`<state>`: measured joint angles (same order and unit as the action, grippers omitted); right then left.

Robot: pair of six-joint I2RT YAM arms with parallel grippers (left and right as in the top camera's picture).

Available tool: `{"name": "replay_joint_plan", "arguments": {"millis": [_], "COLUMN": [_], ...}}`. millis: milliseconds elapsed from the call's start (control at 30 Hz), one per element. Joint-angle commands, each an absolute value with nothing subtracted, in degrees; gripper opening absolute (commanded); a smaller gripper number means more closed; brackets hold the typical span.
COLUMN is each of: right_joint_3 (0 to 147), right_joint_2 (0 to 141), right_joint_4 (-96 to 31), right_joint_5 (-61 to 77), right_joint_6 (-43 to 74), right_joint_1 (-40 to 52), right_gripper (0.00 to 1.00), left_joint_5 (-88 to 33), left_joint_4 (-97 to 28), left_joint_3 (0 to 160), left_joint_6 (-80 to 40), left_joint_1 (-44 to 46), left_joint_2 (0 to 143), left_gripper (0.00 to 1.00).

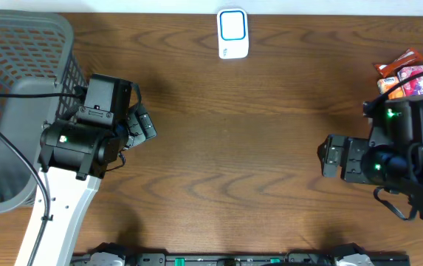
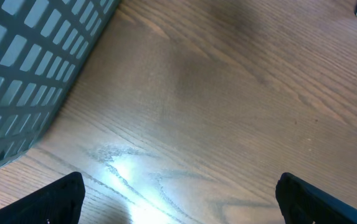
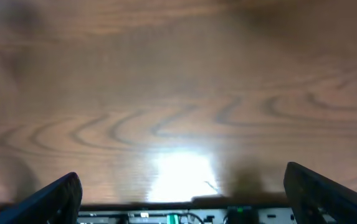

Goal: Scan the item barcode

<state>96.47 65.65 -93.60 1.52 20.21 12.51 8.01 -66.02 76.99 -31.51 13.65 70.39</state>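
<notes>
- Dark wood-grain surface (image 1: 270, 148) carries the task's thing at its right edge, near the far corner. It is a small heap of bright snack packets (image 1: 410, 74), partly hidden by the right arm, and we can read no barcode from here.
- Midway along the far edge lies a white device (image 1: 233, 33) with a blue-framed window, which we take for the scanner. It is well apart from the packets.
- Our right pincer (image 1: 328, 159) hangs inward of the packets, pointing toward the middle, jaws spread wide with nothing between them.
- Our left pincer (image 1: 146, 124) is equally wide and empty, beside the grey basket (image 1: 26, 52) at the far left corner.
- We judge that no step has begun, and picking an item comes first. The right arm must swing toward the right edge, close on one packet, then carry it to the device with its barcode facing the window.
</notes>
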Motion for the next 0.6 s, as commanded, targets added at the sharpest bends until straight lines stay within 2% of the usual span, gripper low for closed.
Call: {"name": "replay_joint_plan", "arguments": {"millis": [0, 567], "right_joint_3": [95.11, 95.0], "right_joint_2": [65.69, 65.84], "right_joint_4": [-94.24, -95.98], "right_joint_5": [1.3, -0.56], "right_joint_6": [20.69, 20.56], "right_joint_1": [12.84, 12.84], "right_gripper": [0.99, 0.99], "left_joint_5": [8.34, 8.34], "left_joint_4": [-66.17, -66.17], "left_joint_3": [77.58, 77.58], "left_joint_6": [-31.57, -31.57], "left_joint_1": [13.45, 13.45], "left_joint_2": [70.41, 70.41], "left_gripper": [0.98, 0.98]}}
